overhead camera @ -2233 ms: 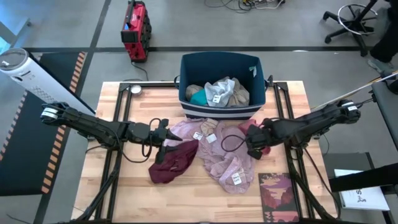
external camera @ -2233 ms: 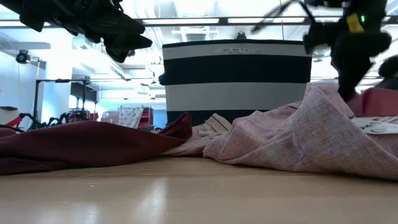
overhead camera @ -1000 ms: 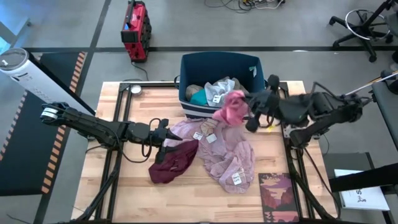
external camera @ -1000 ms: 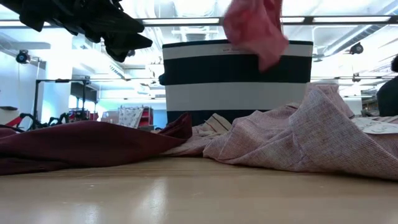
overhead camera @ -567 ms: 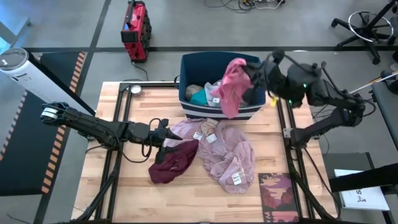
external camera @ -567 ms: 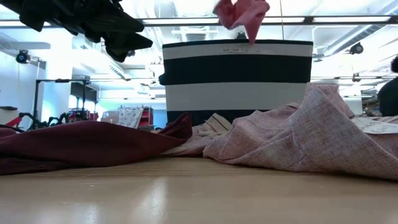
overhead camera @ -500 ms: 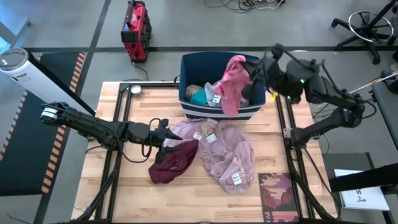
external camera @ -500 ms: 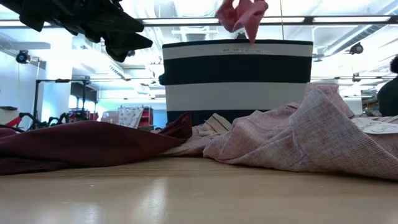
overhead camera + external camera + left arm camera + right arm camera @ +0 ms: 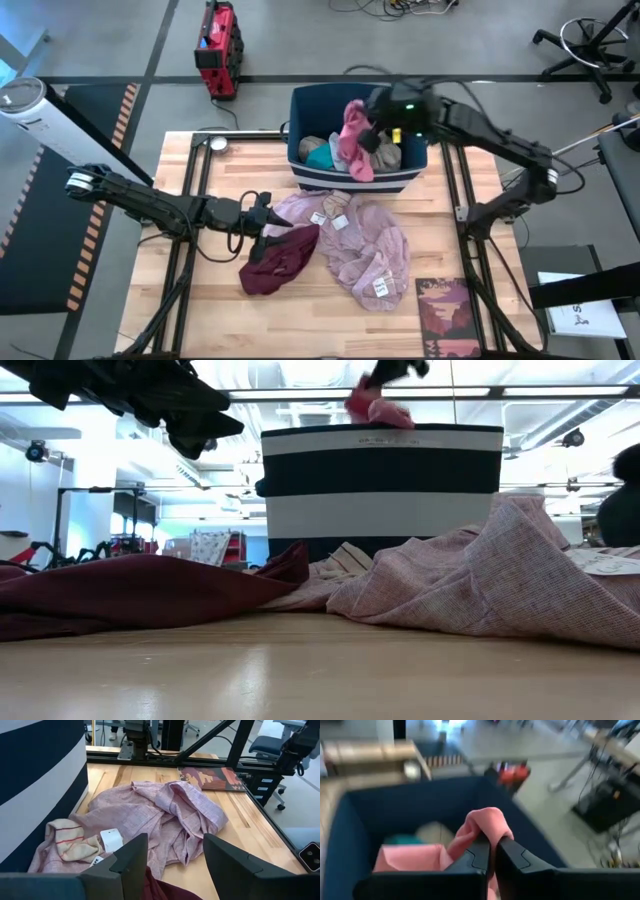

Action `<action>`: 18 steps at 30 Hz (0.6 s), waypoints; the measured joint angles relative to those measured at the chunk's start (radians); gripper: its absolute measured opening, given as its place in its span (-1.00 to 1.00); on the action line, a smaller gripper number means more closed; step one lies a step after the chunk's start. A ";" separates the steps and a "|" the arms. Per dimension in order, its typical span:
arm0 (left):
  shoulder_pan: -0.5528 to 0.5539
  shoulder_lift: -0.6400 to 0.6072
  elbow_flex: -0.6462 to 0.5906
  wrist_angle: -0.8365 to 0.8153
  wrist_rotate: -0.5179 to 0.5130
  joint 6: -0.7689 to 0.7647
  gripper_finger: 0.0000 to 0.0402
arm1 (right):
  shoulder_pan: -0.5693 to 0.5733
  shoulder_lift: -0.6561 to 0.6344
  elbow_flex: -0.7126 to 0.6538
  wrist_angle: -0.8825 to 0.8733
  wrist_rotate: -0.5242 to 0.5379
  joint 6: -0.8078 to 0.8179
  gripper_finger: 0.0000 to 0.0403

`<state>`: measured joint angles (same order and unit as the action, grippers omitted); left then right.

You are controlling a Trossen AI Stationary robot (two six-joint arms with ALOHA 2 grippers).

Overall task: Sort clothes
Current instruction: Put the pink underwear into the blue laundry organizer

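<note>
My right gripper [image 9: 375, 115] hangs over the dark blue bin [image 9: 300, 100], shut on a coral pink garment [image 9: 352, 140] whose lower part drops inside the bin. The low view shows only the garment's top [image 9: 375, 410] above the bin's rim. My left gripper [image 9: 270, 222] stands open, high over the table's left middle, well above a maroon garment [image 9: 280, 258] that lies flat. A mauve-pink garment [image 9: 365, 250] is spread beside it, and a tan striped one [image 9: 65, 837] lies against the bin's near wall. My right gripper pinches a bunched fold [image 9: 487, 822] at the top of the coral pink garment between its two fingers [image 9: 512, 855]. The fingers slant downward from the table's right side. The cloth hangs slack below them into the bin [image 9: 395, 810], clear of the table.
The bin holds a teal garment [image 9: 318, 155] and a grey one [image 9: 385, 150] with a white tag. A patterned dark red mat [image 9: 448, 312] lies at the near right corner. Bare wood shows along the table's near left [image 9: 200, 310].
My right gripper has swung from in front of the bin toward the table's far edge and left, rising well up, and now stands over the bin. The coral pink garment went with it, lifted clear, and now hangs inside the bin.
</note>
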<state>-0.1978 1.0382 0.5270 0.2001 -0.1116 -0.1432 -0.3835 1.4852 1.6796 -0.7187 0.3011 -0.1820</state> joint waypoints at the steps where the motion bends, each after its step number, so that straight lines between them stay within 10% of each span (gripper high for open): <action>1: 0.000 0.000 0.000 0.000 0.000 0.000 -0.09 | -0.011 0.021 -0.005 -0.021 -0.009 0.000 -1.00; 18: -0.002 0.000 0.001 -0.028 0.000 0.002 0.00 | -0.205 0.343 -0.051 -0.136 -0.255 -0.012 -1.00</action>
<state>-0.1997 1.0382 0.5278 0.1724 -0.1116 -0.1410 -0.5882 1.8285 1.6283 -0.8548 0.0462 -0.1944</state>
